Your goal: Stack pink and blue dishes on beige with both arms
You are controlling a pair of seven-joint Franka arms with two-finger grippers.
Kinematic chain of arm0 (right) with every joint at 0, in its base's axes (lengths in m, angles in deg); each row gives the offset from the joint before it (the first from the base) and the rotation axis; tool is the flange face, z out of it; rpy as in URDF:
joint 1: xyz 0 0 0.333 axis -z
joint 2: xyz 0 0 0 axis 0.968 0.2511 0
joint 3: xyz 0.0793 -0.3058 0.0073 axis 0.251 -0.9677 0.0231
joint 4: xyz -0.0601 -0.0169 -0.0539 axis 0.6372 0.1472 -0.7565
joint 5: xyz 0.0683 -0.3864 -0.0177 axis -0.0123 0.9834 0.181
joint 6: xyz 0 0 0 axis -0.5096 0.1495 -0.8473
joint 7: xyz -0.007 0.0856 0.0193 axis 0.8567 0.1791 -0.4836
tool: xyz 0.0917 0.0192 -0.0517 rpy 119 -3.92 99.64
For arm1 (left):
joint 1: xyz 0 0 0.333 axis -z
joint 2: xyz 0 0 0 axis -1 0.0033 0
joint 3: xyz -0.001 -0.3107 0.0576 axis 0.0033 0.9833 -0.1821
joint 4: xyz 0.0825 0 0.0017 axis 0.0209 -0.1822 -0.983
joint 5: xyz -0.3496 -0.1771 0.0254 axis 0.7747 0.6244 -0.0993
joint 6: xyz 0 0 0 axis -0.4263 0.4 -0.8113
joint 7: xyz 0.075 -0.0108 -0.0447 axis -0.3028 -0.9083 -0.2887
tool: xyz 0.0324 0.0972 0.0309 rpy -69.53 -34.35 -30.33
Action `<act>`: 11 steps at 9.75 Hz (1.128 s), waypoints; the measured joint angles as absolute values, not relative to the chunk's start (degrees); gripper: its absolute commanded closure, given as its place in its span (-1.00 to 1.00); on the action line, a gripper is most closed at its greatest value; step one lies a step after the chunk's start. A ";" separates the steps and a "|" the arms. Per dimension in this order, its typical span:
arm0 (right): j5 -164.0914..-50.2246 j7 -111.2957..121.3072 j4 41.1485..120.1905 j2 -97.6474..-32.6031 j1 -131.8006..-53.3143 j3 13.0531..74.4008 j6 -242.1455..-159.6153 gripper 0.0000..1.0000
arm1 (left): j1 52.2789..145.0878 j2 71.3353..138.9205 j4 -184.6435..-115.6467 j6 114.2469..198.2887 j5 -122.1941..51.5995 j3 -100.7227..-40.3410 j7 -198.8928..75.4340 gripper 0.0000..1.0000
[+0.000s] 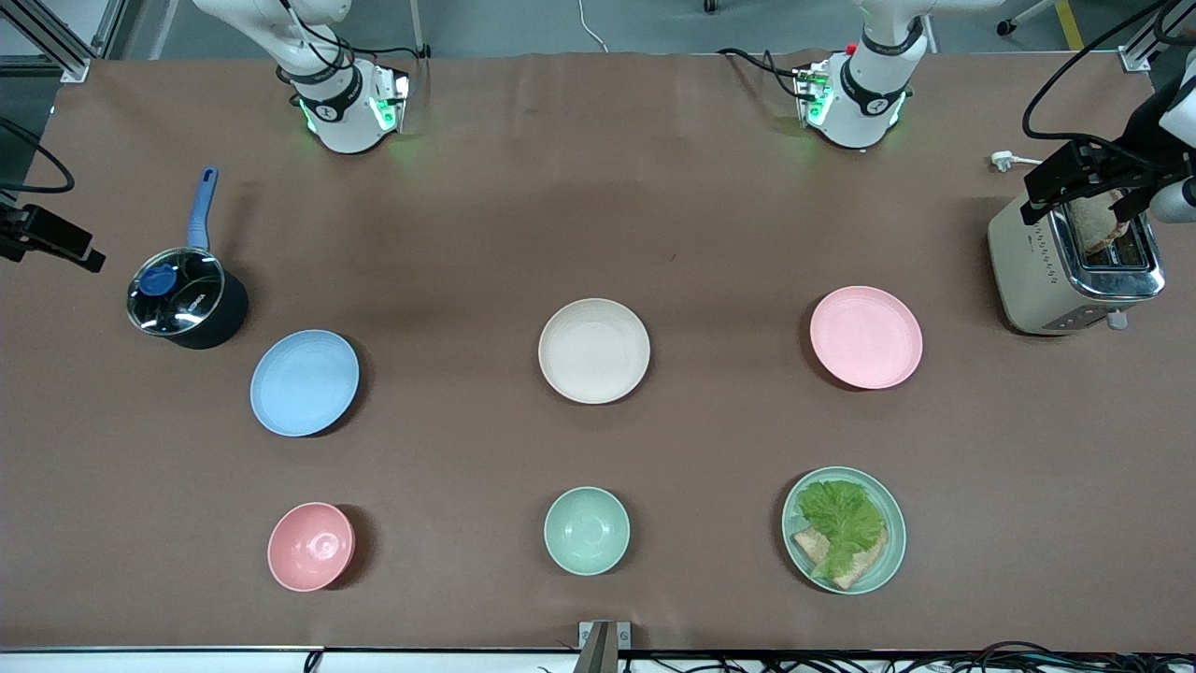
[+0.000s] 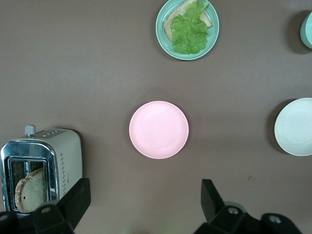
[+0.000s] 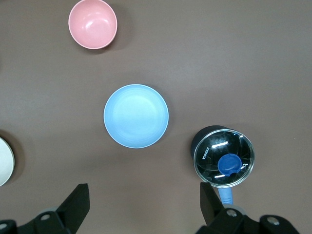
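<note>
The beige plate (image 1: 594,350) lies mid-table, and its edge shows in both wrist views (image 2: 296,126) (image 3: 4,161). Toward the left arm's end lies the pink plate (image 1: 866,336) (image 2: 159,129), empty. The blue plate (image 1: 305,382) (image 3: 136,116) lies toward the right arm's end, also empty. My left gripper (image 2: 146,204) (image 1: 1074,187) hangs high over bare table beside the pink plate, open and holding nothing. My right gripper (image 3: 145,204) (image 1: 56,243) hangs high over bare table beside the blue plate, open and holding nothing.
A toaster (image 1: 1074,271) with bread stands at the left arm's end. A lidded pot (image 1: 185,297) with a blue handle stands by the blue plate. Nearer the front camera are a pink bowl (image 1: 311,546), a mint bowl (image 1: 587,530) and a mint plate (image 1: 888,547) with lettuce and bread.
</note>
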State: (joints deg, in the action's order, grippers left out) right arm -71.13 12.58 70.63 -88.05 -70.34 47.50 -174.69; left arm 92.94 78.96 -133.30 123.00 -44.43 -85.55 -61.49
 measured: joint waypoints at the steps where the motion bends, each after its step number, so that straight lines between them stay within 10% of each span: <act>1: -71.13 12.58 70.72 -88.05 -70.34 47.50 -174.70 -1.00 | 92.97 79.01 -133.31 123.00 -44.43 -85.54 -61.50 -1.00; 7: -71.15 12.58 73.74 -88.14 -70.37 47.90 -177.12 -1.00 | 93.23 80.65 -136.35 126.66 -44.17 -86.70 -62.95 -1.00; 11: -71.16 12.56 87.73 -88.11 -70.34 47.90 -192.39 -1.00 | 92.68 83.22 -155.19 146.19 -37.47 -91.54 -72.29 -1.00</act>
State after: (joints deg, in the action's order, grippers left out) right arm -71.16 12.56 87.73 -88.11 -70.34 47.90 -192.39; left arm 92.68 83.22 -155.19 146.19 -37.47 -91.54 -72.29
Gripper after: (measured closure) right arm 0.000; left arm 0.000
